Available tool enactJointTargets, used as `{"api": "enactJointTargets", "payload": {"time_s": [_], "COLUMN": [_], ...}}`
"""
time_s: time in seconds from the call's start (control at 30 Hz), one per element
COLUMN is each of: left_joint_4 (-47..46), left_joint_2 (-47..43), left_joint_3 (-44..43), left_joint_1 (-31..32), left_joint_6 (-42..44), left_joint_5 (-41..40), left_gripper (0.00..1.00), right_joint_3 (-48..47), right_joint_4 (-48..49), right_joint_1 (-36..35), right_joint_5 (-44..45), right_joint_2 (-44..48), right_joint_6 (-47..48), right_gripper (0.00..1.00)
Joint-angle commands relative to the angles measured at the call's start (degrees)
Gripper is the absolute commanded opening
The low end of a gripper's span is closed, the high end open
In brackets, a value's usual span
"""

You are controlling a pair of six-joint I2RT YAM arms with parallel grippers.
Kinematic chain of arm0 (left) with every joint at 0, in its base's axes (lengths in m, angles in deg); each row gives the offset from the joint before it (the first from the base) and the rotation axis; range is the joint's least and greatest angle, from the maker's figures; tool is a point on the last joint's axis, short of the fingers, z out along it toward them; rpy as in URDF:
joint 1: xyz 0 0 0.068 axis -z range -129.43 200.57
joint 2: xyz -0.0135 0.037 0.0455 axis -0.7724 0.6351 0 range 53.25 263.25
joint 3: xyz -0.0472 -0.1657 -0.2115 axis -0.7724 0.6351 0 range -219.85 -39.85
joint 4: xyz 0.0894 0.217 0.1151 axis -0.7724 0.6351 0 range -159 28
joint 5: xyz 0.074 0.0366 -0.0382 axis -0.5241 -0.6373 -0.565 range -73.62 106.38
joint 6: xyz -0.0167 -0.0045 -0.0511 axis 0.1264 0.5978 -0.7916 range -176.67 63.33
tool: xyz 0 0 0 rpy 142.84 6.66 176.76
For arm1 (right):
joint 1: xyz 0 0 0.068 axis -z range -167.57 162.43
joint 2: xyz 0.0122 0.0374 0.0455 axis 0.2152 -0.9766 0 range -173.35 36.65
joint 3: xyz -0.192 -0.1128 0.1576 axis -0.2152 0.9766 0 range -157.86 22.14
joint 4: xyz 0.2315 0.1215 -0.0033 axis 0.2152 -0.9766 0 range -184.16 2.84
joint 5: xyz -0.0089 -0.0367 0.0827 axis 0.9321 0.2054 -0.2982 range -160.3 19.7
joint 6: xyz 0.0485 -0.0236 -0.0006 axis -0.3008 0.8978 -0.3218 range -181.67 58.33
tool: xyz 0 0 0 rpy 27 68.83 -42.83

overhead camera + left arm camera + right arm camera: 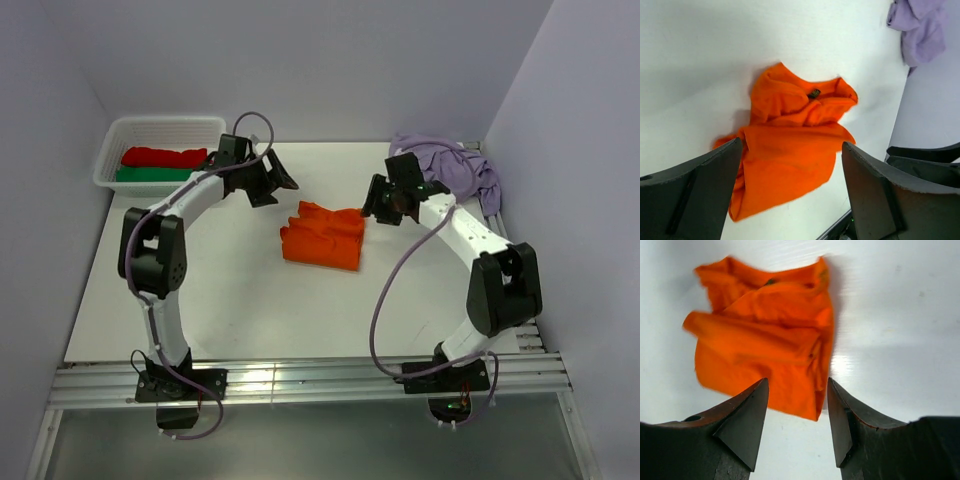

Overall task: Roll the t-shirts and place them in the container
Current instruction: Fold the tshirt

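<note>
The bright orange t-shirt lies loosely bunched on the white table between the two arms, its collar label showing in the left wrist view. My left gripper hovers just behind and left of it, jaws wide open and empty. To the shirt's right my right gripper is also open with nothing between its fingers, and the orange shirt lies below and beyond them. The pale lilac t-shirt sits crumpled at the back right corner, also visible in the left wrist view.
A white basket stands at the back left, holding a red roll and a green roll. Lilac walls close in the table at the back and both sides. A metal rail runs along the near edge.
</note>
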State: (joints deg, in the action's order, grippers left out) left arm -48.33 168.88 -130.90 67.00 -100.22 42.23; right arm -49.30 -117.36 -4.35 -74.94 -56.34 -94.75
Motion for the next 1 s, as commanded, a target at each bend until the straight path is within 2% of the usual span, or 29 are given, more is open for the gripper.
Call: {"api": "enactJointTargets", "payload": {"time_s": [0.0, 0.17, 0.3, 0.37, 0.6, 0.83, 0.97], "left_joint_4": [0.3, -1.9, -1.4, -2.1, -2.5, -2.3, -1.6], "left_joint_2": [-8.3, -18.9, -25.5, -27.6, -33.5, -32.9, -32.1], "left_joint_3": [5.3, 20.5, 27.8, 31.3, 34.8, 34.2, 33.4], "left_joint_1": [-0.1, -0.2, -1.0, -2.0, -6.1, -7.1, -7.8], "left_joint_6": [1.5, -0.7, -2.2, -3.3, -4.4, -4.1, -2.9], "left_joint_5": [-1.0, -1.4, -2.5, -2.0, 0.3, 3.4, 4.5], "left_gripper": [0.85, 0.84, 0.84, 0.84, 0.83, 0.83, 0.83], "right_joint_3": [3.8, 5.6, 5.5, 5.4, 3.4, -0.8, -2.0], "right_joint_4": [5.7, 8.6, 8.3, 8.4, 6.3, 5.9, 6.6], "right_joint_1": [-3.9, -12.1, -17.7, -19.9, -25.7, -26.5, -27.0], "right_joint_5": [-3.5, -5.8, -4.4, -2.8, 0.9, 1.6, 5.9], "right_joint_2": [4.2, 5.9, 4.6, 4.5, -0.7, -8.2, -11.7], "right_joint_6": [10.4, 23.9, 35.3, 37.9, 53.2, 55.2, 55.3], "right_gripper": [0.57, 0.69, 0.79, 0.81, 0.83, 0.88, 0.88]}}
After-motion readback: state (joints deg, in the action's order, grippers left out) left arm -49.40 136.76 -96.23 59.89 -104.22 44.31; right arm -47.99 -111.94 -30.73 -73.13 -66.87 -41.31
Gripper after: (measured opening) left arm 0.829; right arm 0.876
